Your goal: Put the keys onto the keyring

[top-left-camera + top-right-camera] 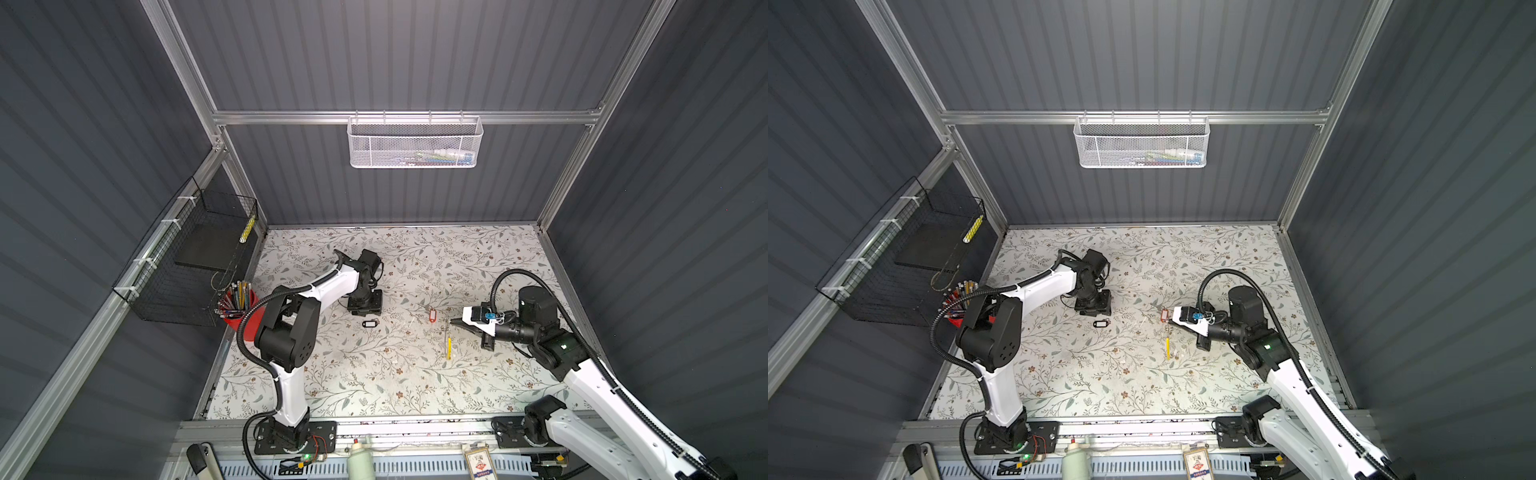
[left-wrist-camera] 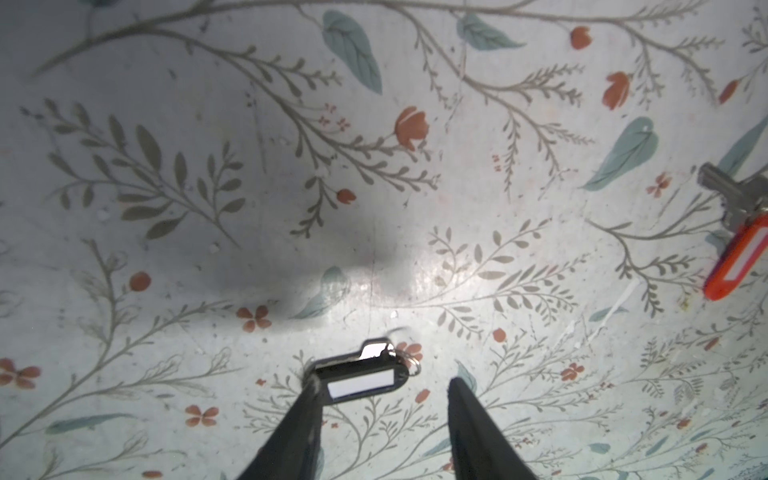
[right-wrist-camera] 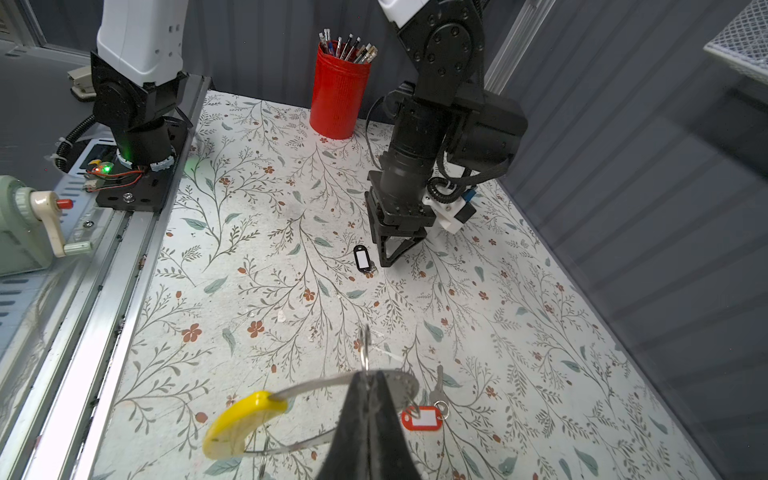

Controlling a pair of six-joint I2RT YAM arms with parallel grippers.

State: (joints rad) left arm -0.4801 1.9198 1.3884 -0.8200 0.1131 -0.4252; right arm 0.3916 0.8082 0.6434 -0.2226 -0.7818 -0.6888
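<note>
- Right gripper (image 3: 368, 380): its jaws are pressing together, pinching the thin grey hoop of the keyring (image 3: 309, 384) at its rim.
- Keyring: it is hanging from that pinch over the right half of the table (image 1: 374, 374). In both top views it is showing edge-on as a thin line (image 1: 448, 347), with its yellow segment (image 3: 241, 424) on the side towards the front edge. Its lower part is not touching the table.
- Red-tagged key (image 3: 422, 417): it is lying flat on the table just beside the right gripper's tips, its silvery blade pointing away from the tag. In a top view (image 1: 1164, 314) it is sitting slightly farther back than the keyring.
- Left gripper (image 2: 382, 384): it is pointing down at the table near the middle, with its jaws standing spread.
- Black-rimmed key (image 2: 359, 380): it is lying flat on the table just in front of those spread fingers (image 2: 469, 419), white label up. One fingertip is overlapping the end of the tag and the other is standing apart from it. This key is lying well apart from the keyring (image 1: 368, 323).
- Red cup (image 3: 338, 99): it is standing upright at the table's left edge, holding pencils.
</note>
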